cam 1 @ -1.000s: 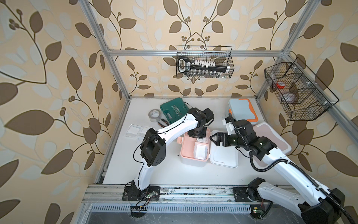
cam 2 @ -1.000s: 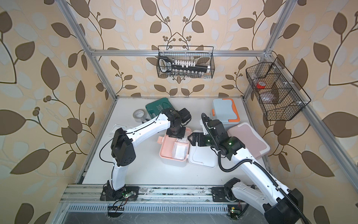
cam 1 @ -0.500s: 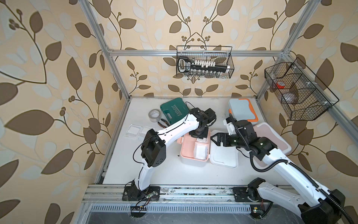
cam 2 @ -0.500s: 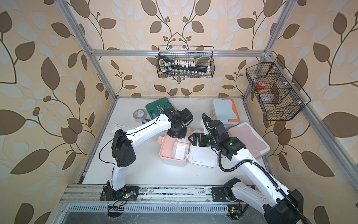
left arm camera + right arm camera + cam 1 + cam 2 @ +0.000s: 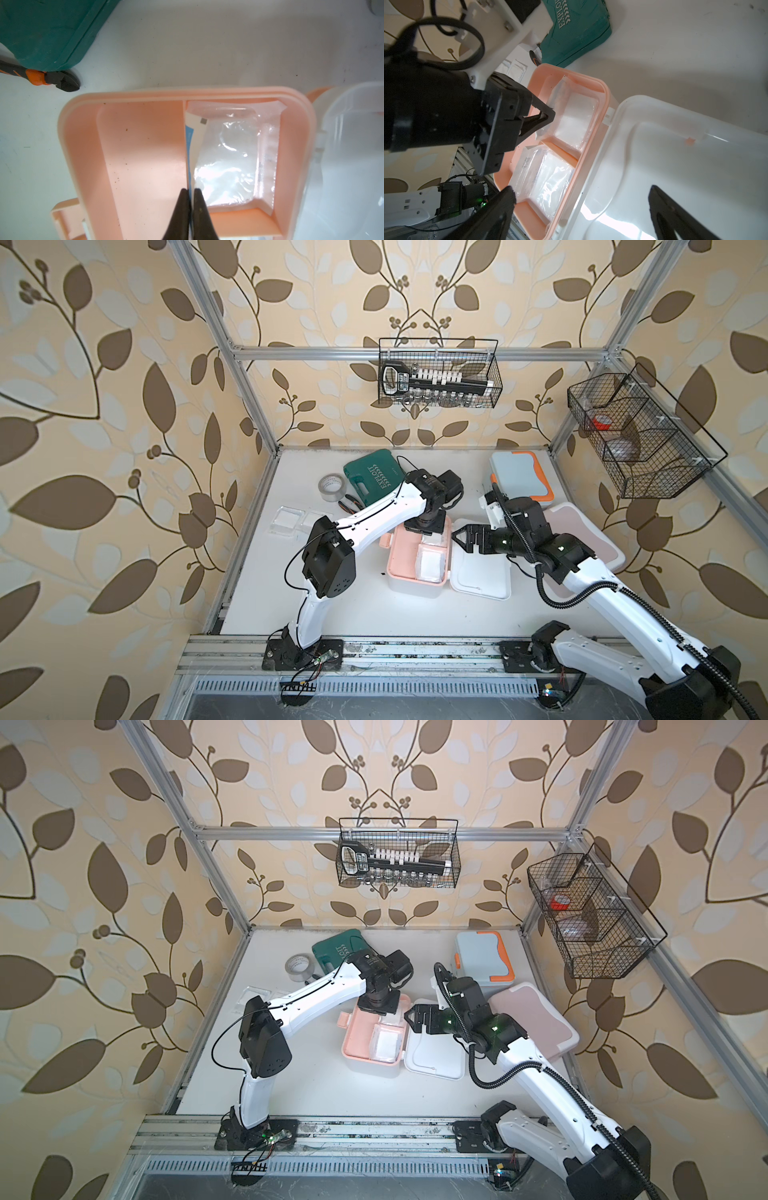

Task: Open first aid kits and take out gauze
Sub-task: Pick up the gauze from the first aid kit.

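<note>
The white first aid kit with peach trim (image 5: pixel 395 560) lies open mid-table, its white lid (image 5: pixel 482 576) flipped to the right. In the left wrist view my left gripper (image 5: pixel 190 190) is shut on the edge of a gauze packet (image 5: pixel 226 158) in the tray's far compartment. A second gauze packet (image 5: pixel 548 178) fills the near compartment. My right gripper (image 5: pixel 581 193) stands open above the hinge, holding nothing. Both top views show the left gripper (image 5: pixel 428 529) over the tray and the right gripper (image 5: pixel 461 537) beside it. The light blue kit (image 5: pixel 519 479) and the pink kit (image 5: pixel 582 539) are shut.
Two gauze packets (image 5: pixel 297 518) lie on the table at the left. A green case (image 5: pixel 374 479), a grey tape roll (image 5: pixel 332 488) and pliers (image 5: pixel 349 502) sit at the back left. Wire baskets (image 5: pixel 438 373) hang on the back and right walls.
My left gripper has closed down onto the edge of the gauze packet in the far compartment. The right arm has hardly moved and stays open.
</note>
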You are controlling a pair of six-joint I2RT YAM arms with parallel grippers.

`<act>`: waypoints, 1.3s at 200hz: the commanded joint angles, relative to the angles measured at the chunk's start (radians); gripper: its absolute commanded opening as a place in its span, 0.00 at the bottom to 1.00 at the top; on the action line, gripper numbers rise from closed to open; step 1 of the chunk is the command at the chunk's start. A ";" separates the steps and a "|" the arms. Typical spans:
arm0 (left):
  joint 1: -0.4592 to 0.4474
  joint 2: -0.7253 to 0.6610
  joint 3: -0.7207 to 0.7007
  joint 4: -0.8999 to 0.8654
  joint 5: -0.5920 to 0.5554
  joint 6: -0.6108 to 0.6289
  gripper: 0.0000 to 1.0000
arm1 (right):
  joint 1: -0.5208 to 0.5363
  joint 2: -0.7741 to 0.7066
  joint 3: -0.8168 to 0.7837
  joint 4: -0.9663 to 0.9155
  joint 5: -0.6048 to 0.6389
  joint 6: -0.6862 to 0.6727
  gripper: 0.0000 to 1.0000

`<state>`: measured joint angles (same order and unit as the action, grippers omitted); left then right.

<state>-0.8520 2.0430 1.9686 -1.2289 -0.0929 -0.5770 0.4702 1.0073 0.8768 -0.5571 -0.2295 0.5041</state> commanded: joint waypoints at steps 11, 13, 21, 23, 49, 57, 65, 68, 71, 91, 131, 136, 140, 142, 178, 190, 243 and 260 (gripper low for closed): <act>-0.009 -0.016 0.037 -0.025 -0.024 0.002 0.04 | -0.005 -0.016 -0.018 -0.007 -0.013 -0.014 0.99; -0.009 -0.018 0.038 -0.025 -0.024 0.001 0.04 | -0.005 -0.016 -0.019 -0.007 -0.013 -0.015 1.00; -0.009 -0.020 0.041 -0.027 -0.025 0.002 0.03 | -0.005 -0.016 -0.019 -0.007 -0.014 -0.014 1.00; -0.009 -0.022 0.041 -0.029 -0.025 0.001 0.03 | -0.005 -0.016 -0.019 -0.007 -0.015 -0.015 1.00; -0.009 -0.038 0.047 -0.031 -0.029 0.002 0.03 | -0.004 -0.014 -0.019 -0.003 -0.021 -0.013 0.99; -0.009 -0.043 0.049 -0.031 -0.028 0.002 0.03 | -0.005 -0.012 -0.018 -0.002 -0.024 -0.013 0.99; -0.009 -0.048 0.049 -0.029 -0.028 0.002 0.03 | -0.005 -0.010 -0.020 -0.001 -0.026 -0.015 1.00; -0.010 -0.051 0.049 -0.029 -0.030 0.002 0.03 | -0.005 -0.009 -0.019 -0.001 -0.027 -0.014 1.00; -0.009 -0.052 0.049 -0.029 -0.030 0.002 0.03 | -0.005 -0.010 -0.019 0.000 -0.028 -0.013 1.00; -0.009 -0.058 0.051 -0.027 -0.030 0.003 0.03 | -0.005 -0.008 -0.021 -0.001 -0.031 -0.012 0.99; -0.009 -0.074 0.049 -0.014 -0.017 0.004 0.00 | -0.005 -0.011 -0.017 -0.004 -0.033 -0.012 1.00; -0.009 -0.081 0.049 -0.010 -0.015 0.005 0.00 | -0.004 -0.011 -0.016 -0.004 -0.033 -0.013 0.99; -0.009 -0.085 0.049 -0.006 -0.013 0.005 0.00 | -0.005 -0.010 -0.016 -0.004 -0.033 -0.012 1.00; -0.009 -0.087 0.048 -0.003 -0.012 0.005 0.00 | -0.004 -0.010 -0.016 -0.005 -0.033 -0.013 1.00; -0.009 -0.139 0.035 0.039 0.019 0.017 0.00 | -0.005 -0.015 -0.011 -0.006 -0.039 -0.014 0.99; -0.009 -0.153 0.028 0.053 0.035 0.021 0.00 | -0.005 -0.017 -0.009 -0.006 -0.044 -0.015 1.00; 0.004 -0.213 -0.035 0.118 0.083 0.013 0.00 | -0.005 -0.028 -0.009 0.006 -0.074 -0.014 1.00; 0.012 -0.246 -0.078 0.170 0.113 0.004 0.00 | -0.004 -0.033 0.000 0.003 -0.090 -0.014 0.99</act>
<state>-0.8497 1.8725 1.9373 -1.1259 -0.0299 -0.5755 0.4686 0.9920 0.8738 -0.5560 -0.2840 0.5041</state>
